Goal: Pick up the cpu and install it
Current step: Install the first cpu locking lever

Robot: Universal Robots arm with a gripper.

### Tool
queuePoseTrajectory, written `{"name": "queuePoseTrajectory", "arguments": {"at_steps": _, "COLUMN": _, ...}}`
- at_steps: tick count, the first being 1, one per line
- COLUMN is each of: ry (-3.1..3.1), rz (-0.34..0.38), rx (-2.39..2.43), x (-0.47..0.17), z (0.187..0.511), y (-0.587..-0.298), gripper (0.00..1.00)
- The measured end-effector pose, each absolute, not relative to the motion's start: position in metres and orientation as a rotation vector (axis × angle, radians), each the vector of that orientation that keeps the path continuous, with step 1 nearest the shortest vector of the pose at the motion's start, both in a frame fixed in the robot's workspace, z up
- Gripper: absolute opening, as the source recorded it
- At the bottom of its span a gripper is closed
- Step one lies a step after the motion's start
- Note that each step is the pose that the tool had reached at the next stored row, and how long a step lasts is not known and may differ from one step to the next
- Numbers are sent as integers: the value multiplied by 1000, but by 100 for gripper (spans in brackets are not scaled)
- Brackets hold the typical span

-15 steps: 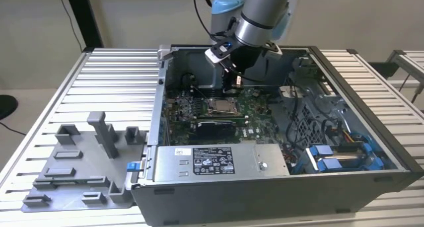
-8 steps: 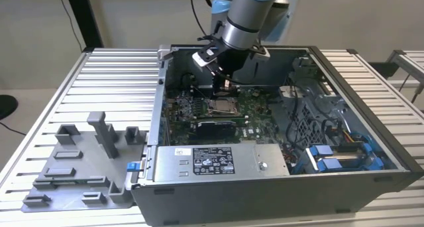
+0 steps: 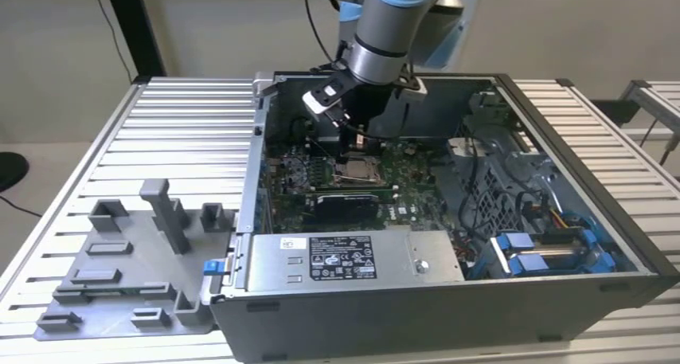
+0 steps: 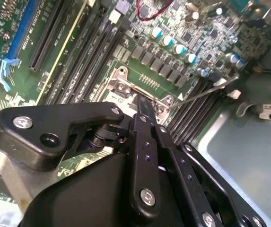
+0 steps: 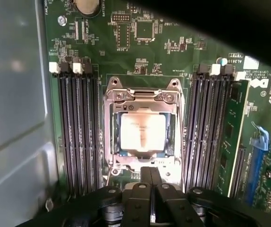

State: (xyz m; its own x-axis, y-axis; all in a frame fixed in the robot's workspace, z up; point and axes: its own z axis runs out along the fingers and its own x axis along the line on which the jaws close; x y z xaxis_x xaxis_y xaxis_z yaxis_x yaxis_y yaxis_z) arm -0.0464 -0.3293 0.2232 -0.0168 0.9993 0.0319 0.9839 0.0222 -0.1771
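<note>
The claw [image 5: 150,171] is clenched on nothing, its two fingers pressed together, and it hangs inside the open computer case [image 3: 447,300]. Just beyond its fingertips the cpu [image 5: 142,134] lies flat in the socket [image 5: 110,142] on the motherboard [image 5: 144,61], silvery top up and not held. Memory slots [image 5: 78,127] flank the socket on both sides. Farther out, the case rests on the slatted counter [image 3: 181,141], and a grey fixture tray [image 3: 117,284] sits beside it.

Plain beige wall [image 3: 212,29], black upright post [image 3: 133,29], ribbed aluminium table [image 3: 181,141], pale floor [image 3: 48,165], even indoor light
</note>
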Motion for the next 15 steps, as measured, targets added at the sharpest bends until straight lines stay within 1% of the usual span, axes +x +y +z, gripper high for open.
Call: {"name": "queuePoseTrajectory", "arguments": {"at_steps": 15, "ry": -2137, "rz": 152, "rx": -2096, "x": -53, "z": 206, "y": -329, "gripper": 0}}
